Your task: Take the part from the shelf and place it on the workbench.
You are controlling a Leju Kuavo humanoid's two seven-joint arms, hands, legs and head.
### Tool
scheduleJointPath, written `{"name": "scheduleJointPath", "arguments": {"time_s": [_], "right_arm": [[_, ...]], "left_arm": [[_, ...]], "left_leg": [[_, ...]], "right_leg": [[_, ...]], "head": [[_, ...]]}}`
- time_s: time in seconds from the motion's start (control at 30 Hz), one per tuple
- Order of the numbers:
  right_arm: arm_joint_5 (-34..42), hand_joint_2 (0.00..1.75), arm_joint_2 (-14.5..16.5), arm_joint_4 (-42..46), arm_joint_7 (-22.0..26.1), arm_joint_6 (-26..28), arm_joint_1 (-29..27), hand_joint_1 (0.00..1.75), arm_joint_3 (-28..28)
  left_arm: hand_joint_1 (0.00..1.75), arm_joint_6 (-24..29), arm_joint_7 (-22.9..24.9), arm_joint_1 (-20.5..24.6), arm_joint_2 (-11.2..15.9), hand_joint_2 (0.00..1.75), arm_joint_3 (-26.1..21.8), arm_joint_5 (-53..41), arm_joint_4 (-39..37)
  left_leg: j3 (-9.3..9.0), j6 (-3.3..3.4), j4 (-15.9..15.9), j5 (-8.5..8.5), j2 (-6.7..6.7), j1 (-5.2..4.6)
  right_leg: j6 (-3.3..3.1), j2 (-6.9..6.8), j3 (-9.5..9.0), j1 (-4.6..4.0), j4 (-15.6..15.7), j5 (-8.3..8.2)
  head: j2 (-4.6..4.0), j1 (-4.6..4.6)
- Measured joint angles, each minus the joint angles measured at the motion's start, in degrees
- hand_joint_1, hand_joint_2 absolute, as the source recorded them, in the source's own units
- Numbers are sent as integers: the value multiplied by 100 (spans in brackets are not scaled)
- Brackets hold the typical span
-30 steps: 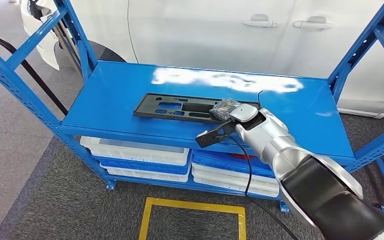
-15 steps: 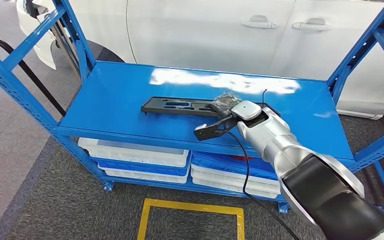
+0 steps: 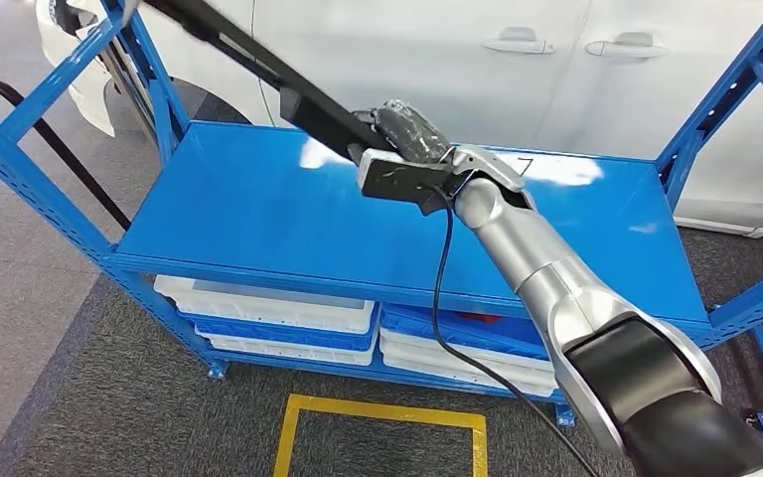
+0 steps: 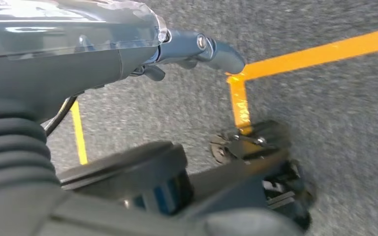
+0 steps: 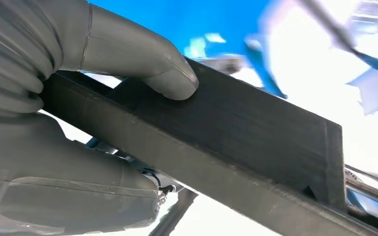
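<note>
Head view shows you the right hand (image 3: 412, 134) gripping the part (image 3: 258, 65), upper centre, clear above the shelf (image 3: 258, 214); carrying it to the workbench remains.

Part lifted off shelf

The right hand (image 3: 412, 134) has risen from the blue shelf (image 3: 258, 214), carrying the long black part (image 3: 258, 70). Part lay flat on the shelf before; it now slants up and leftward, clear of the surface.
</note>
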State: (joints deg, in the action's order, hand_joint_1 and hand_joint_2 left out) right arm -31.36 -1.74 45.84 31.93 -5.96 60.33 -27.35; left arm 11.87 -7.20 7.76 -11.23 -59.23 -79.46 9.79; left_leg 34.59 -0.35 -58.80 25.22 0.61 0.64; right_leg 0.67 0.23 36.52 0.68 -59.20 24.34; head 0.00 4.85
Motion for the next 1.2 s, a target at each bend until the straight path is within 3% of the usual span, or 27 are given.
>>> {"name": "scheduleJointPath", "arguments": {"time_s": [0.07,0.1,0.2,0.23,0.27,0.3,0.37,0.43,0.53,0.6,0.7,0.73,0.77,0.8,0.87,0.93,1.07,1.13,1.2], "right_arm": [[690,175,-69,624,20,-401,-148,175,106],[957,175,-98,861,28,-555,-231,175,142],[1823,175,-187,1616,121,-1066,-633,175,194],[2099,175,-221,1891,164,-1232,-830,175,194],[2277,175,-252,2115,197,-1342,-1042,175,188],[2433,175,-275,2322,236,-1428,-1260,175,180],[2700,175,-314,2753,316,-1546,-1709,175,143],[2875,175,-348,3138,385,-1581,-2177,175,70],[3031,175,-395,3625,455,-1561,-2943,175,-46],[3148,175,-422,3904,483,-1546,-3395,175,-100],[3371,175,-457,4224,459,-1467,-4002,175,-126],[3418,175,-463,4303,424,-1419,-4221,175,-122],[3436,175,-468,4380,379,-1355,-4431,175,-112],[3439,175,-470,4449,329,-1293,-4615,175,-99],[3407,175,-469,4575,225,-1172,-4855,175,-76],[3386,175,-452,4667,91,-1071,-4982,175,-50],[3377,175,-383,4828,-202,-875,-5153,175,60],[3358,175,-347,4901,-288,-799,-5183,175,114],[3336,175,-323,4954,-332,-735,-5222,175,170]], "left_arm": [[0,-2,-181,-11,-1,175,-17,57,0],[0,-4,-246,-14,-2,175,-29,83,0],[0,-20,-408,-25,-4,175,-97,188,0],[0,-17,-443,-31,-4,175,-121,222,0],[0,-5,-450,-38,-4,175,-137,243,0],[0,11,-452,-45,-4,175,-150,257,0],[0,44,-447,-53,-5,175,-183,277,0],[0,67,-439,-56,-12,175,-221,297,0],[0,126,-431,-88,-29,175,-270,346,1],[0,201,-418,-108,-43,175,-285,340,1],[0,364,-383,-126,-62,175,-308,378,1],[0,402,-392,-135,-66,175,-331,430,1],[0,411,-414,-143,-69,175,-368,489,1],[0,404,-411,-149,-71,175,-401,521,2],[0,396,-299,-152,-79,175,-431,477,1],[0,410,-166,-144,-87,175,-426,401,2],[0,414,-37,-130,-90,175,-416,326,2],[0,388,14,-125,-90,175,-408,311,2],[0,352,76,-114,-90,175,-405,300,2]], "left_leg": [[27,-62,-100,91,-15,14],[103,-87,-296,214,-24,18],[584,-122,-1375,695,-33,22],[697,-121,-1593,732,-33,22],[713,-111,-1597,661,-33,22],[621,-93,-1373,493,-33,21],[250,-31,-578,116,-32,5],[4,21,-65,-23,-24,-23],[-43,87,45,-22,-9,-22],[-73,151,107,-54,-14,7],[-82,193,127,-63,-23,10],[-81,194,125,-60,-23,9],[-81,193,121,-56,-20,9],[-82,185,112,-51,-17,10],[-80,149,77,-27,-13,8],[-76,86,36,6,-17,-11],[-70,-42,0,55,-23,-10],[78,-89,-370,309,-27,3],[371,-119,-1092,700,-27,5]], "right_leg": [[-82,-12,-33,8,35,-5],[-120,-17,-52,16,53,-8],[-178,-11,-91,-1,61,11],[-185,-9,-106,-11,61,21],[-187,-7,-122,-21,59,32],[-185,-4,-139,-28,58,43],[-163,3,-167,-48,53,69],[-117,5,-175,-63,53,83],[-23,-6,-197,-58,73,94],[34,-10,-119,-50,-129,260],[97,-9,350,-22,-1140,779],[114,-10,479,-9,-1408,856],[126,-11,510,6,-1474,824],[135,-13,429,25,-1313,694],[131,-21,35,56,-550,349],[80,-11,-226,44,-26,188],[-71,0,-252,28,52,157],[-135,-10,-255,41,76,135],[-167,-23,-250,28,72,127]], "head": [[0,-1],[0,0],[0,0],[0,-1],[0,-1],[0,-1],[0,-1],[0,-2],[0,-2],[0,-2],[0,-2],[0,-2],[0,-2],[0,-2],[0,-2],[0,-2],[0,-2],[0,0],[0,0]]}}
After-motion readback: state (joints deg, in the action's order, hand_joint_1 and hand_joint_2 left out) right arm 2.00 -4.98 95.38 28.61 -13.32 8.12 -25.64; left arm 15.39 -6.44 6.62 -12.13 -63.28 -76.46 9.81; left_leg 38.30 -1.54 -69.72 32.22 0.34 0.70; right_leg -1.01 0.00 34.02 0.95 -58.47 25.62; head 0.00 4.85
